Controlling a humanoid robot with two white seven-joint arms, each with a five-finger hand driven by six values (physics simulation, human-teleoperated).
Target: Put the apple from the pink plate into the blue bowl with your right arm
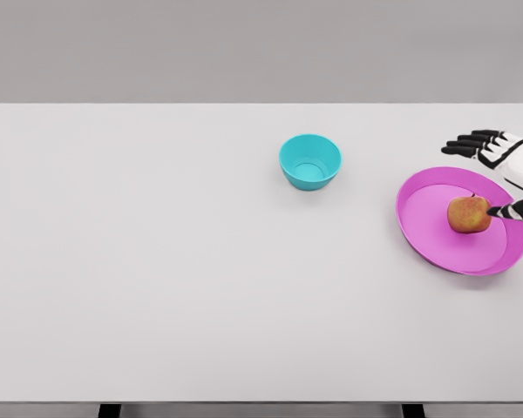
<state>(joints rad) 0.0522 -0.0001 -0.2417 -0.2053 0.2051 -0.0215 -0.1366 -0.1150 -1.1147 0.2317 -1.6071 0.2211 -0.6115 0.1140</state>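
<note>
The white counter (200, 279) fills most of the head view, and the three task things sit in its right half. Largest of them is the pink plate (436, 233), close to the right edge of the picture; the blue bowl (309, 161) stands well apart from it, up and to the left, and looks empty.

The apple (468, 214) rests on the plate, right of its middle. The right hand (506, 170) comes in from the right edge with its fingers (471, 139) spread wide above the plate's far rim — grasping nothing — while the dark thumb tip reaches the apple's right side and seems to touch it. No left arm shows.

The risk, as I judge it, lies in that lopsided contact. With only the thumb near the fruit, a closing pinch could shove the round apple leftward so it rolls across the shallow plate or off onto the counter. The plate itself — light and near the edge — might slide under a sideways push. Later, the bowl is small: a release off its centre could clip the rim and tip it.
</note>
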